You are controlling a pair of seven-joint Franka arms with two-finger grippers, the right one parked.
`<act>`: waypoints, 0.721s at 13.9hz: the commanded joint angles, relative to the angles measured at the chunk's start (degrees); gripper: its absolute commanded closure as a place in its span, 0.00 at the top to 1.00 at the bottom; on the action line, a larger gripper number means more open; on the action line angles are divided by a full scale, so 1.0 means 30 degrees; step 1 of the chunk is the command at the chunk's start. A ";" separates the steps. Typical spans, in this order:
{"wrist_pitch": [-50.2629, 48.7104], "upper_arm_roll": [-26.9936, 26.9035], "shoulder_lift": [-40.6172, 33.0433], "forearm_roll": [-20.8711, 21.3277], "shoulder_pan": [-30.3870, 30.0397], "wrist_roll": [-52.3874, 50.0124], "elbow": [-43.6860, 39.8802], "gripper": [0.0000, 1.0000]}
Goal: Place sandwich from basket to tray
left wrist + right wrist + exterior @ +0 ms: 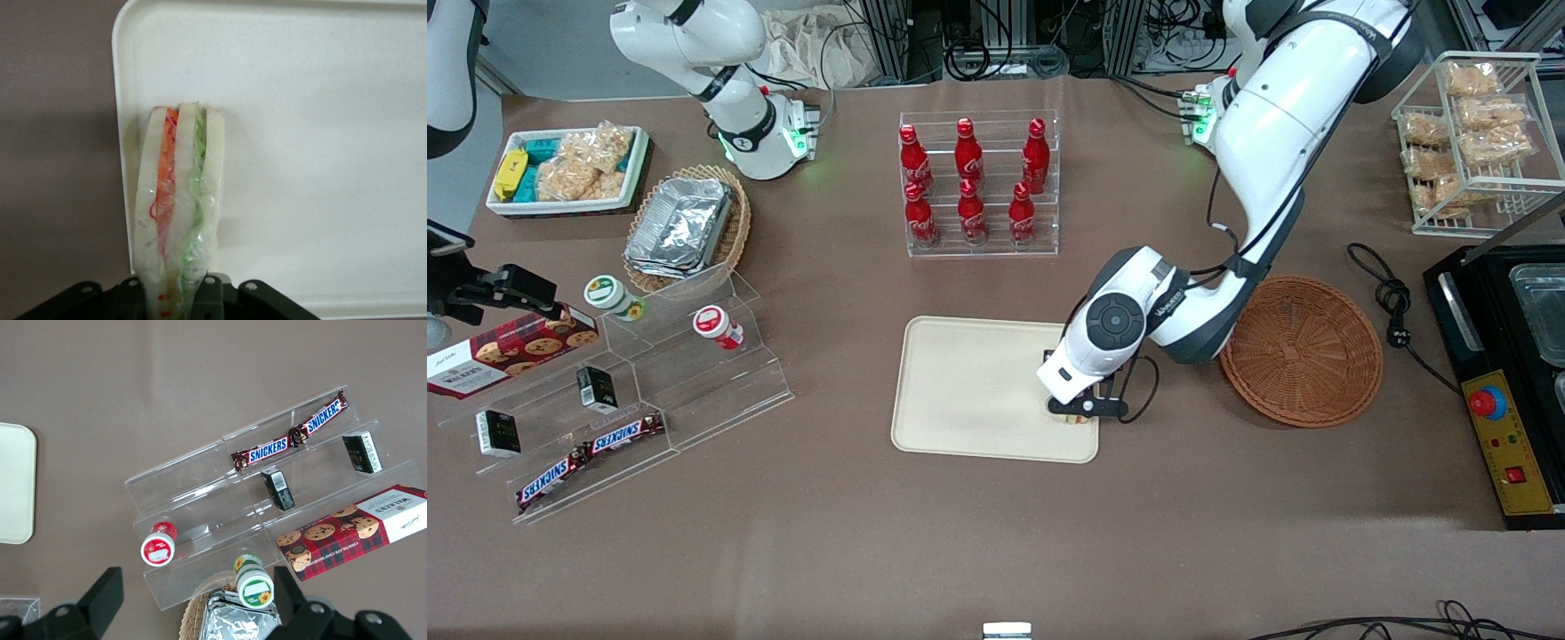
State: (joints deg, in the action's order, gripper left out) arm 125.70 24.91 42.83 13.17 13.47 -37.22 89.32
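Closest to the front camera, bare brown counter [996, 551] runs along the near edge, and just past it sits the cream tray [969, 391], flat and low-rimmed. Over the tray's end toward the working arm, the left arm's hand [1080, 411] is down low, its fingers closed on the sandwich [179, 213]. In the wrist view the sandwich stands on edge between the fingers: three pale bread slices with orange-red and green filling under clear wrap, lined up just inside the tray's rim, beside a rounded corner. Whether it already touches the tray floor cannot be told from these views. Nearby, toward the working arm's end of the counter, the round reddish-brown basket [1303, 348] holds nothing. Judging by this, the carry is done and the placing step is in hand. Next, the hand would likely need to lower until the sandwich rests on the tray, spread its fingers, and lift straight up. Because the sandwich sits so near the rim and stands narrow side down, it could tip or lean on the rim once released.
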 commanded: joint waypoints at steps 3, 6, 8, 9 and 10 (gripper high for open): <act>-0.0092 -0.0130 0.0108 0.0471 0.0256 -0.0103 -0.0770 0.98; -0.0355 -0.0159 -0.0593 0.0443 0.0110 -0.0161 -0.0566 1.00; -0.1520 -0.0188 -0.1238 0.0443 0.0080 -0.0191 -0.0565 1.00; -0.2136 -0.0218 -0.1734 0.0443 0.0051 -0.0191 -0.0594 1.00; -0.2752 -0.0305 -0.2290 0.0327 0.0022 -0.0191 -0.0566 1.00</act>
State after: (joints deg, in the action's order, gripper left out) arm 121.47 24.75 39.95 13.77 13.30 -37.23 87.34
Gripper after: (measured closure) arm 0.194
